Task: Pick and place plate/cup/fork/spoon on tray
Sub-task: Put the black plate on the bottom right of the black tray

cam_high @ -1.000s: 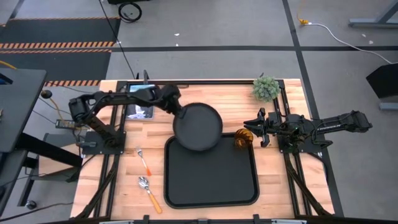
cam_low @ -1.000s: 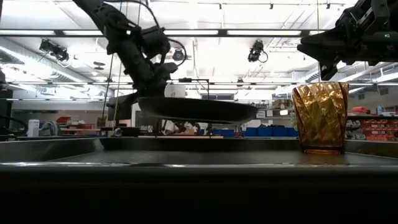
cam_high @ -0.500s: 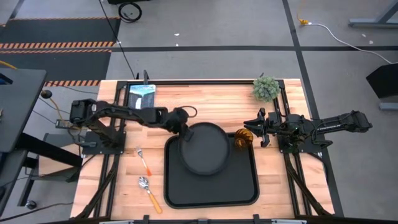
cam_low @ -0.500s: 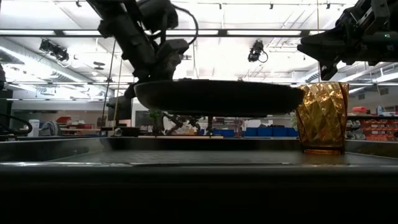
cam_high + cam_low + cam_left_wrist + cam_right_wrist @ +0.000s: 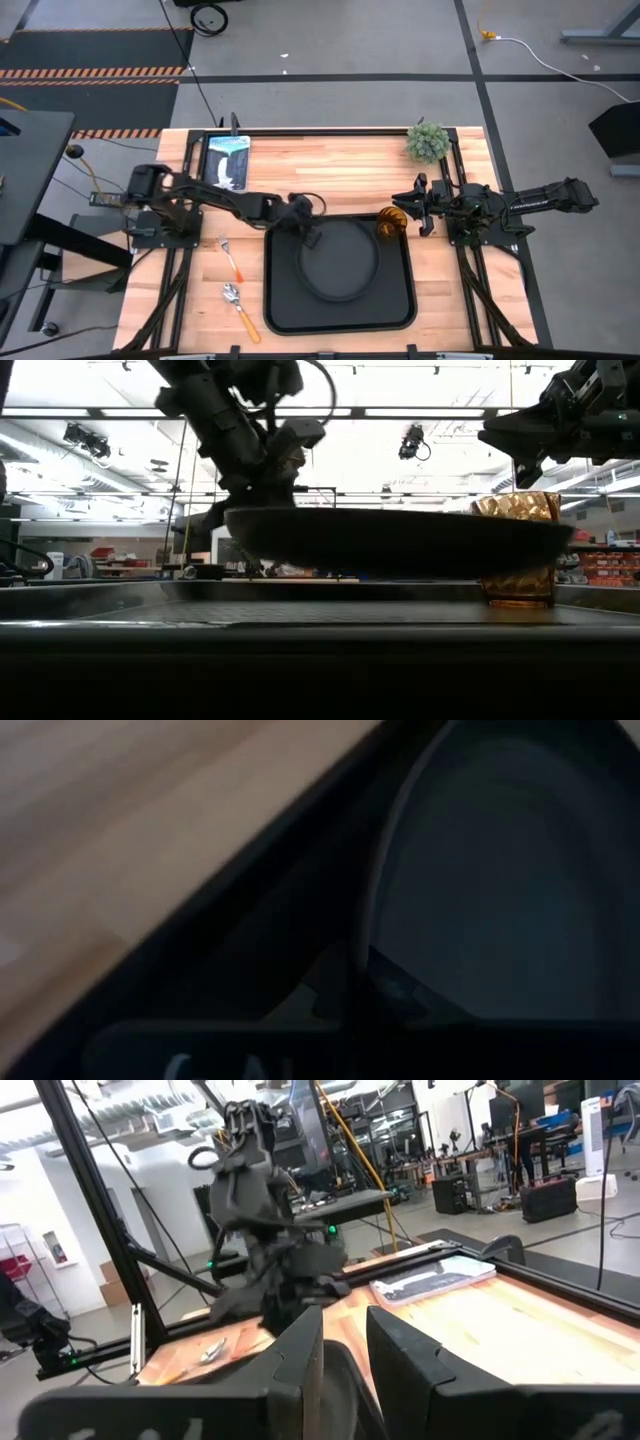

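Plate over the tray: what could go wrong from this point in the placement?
The left gripper holds the plate by one edge only, and the low view shows it hanging above the tray floor, so it could tilt or drop hard on release. In the low view the plate's far edge overlaps the cup, which stands in the tray's corner; a sideways shift might knock it. The right gripper waits beside that cup.

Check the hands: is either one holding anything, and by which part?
The left hand holds the plate by its rim, on the side away from the cup, lifted over the tray. The right hand holds nothing.
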You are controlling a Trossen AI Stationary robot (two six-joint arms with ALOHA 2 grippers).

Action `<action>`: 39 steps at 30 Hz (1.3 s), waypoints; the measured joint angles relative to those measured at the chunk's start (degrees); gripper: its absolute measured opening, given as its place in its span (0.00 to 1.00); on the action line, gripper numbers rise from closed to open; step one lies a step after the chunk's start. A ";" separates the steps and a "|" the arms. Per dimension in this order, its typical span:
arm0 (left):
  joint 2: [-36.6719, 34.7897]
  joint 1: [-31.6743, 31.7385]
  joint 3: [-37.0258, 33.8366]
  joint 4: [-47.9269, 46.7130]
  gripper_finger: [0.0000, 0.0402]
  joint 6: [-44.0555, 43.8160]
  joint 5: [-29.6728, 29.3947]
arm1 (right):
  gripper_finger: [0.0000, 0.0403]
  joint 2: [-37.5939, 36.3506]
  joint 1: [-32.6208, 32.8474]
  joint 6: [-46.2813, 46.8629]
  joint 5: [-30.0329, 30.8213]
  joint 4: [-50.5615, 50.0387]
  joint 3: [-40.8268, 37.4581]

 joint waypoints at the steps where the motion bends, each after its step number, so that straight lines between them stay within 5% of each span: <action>1: 1.34 -0.39 1.17 -0.37 0.04 0.00 -0.01 | 0.22 0.02 0.00 0.00 0.00 0.00 -0.02; 17: 17.84 -3.66 23.50 -8.11 0.04 5.09 0.54 | 0.22 0.00 0.00 0.00 0.00 0.12 0.00; 30: 20.62 -3.57 24.22 -3.10 0.05 4.79 1.39 | 0.22 0.02 0.00 -0.02 0.00 0.94 0.00; 39: 21.31 -3.66 24.18 -2.12 0.19 6.58 1.67 | 0.22 0.02 0.00 -0.02 0.00 0.94 0.00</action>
